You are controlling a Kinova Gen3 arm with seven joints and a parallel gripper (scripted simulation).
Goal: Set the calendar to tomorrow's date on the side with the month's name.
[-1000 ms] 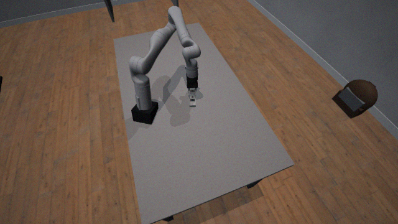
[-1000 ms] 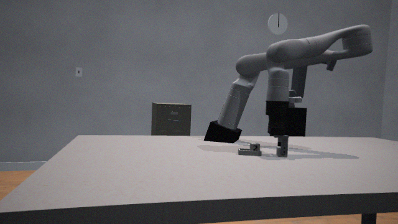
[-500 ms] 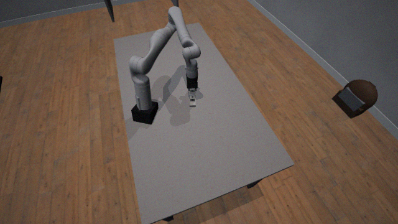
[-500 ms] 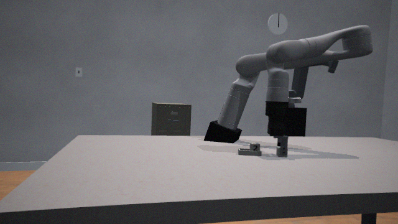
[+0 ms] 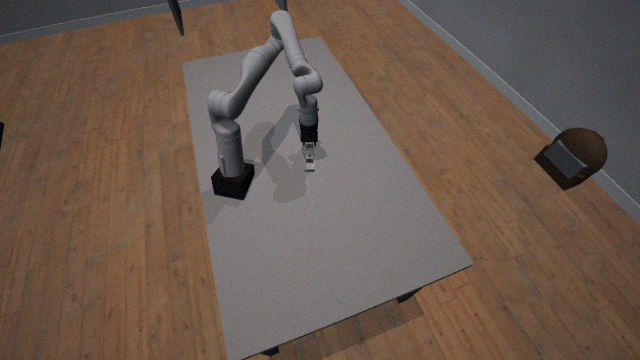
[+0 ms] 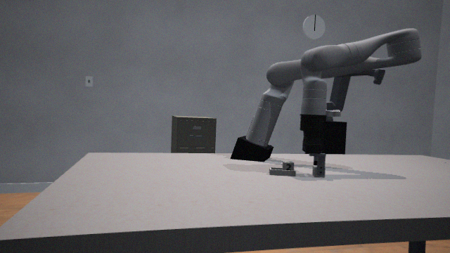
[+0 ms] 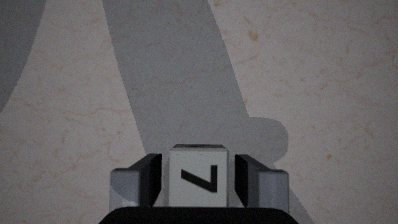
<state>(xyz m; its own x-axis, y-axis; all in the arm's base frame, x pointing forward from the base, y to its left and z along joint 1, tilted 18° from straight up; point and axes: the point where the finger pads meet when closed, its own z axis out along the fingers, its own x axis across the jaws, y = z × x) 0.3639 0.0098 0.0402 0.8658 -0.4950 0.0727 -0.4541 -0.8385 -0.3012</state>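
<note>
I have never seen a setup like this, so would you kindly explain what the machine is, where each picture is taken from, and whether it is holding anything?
The machine is a single grey jointed arm bolted to a table by its black base. One picture looks down from above, one looks across the table from the side, and one looks out from the arm's wrist.

On the table lies a small calendar tray with one number cube showing a 2. A second cube, showing a 7 on top, stands on the table beside the tray.

The gripper sits with its two fingers on either side of that cube, open, with gaps showing. It holds nothing.
</note>
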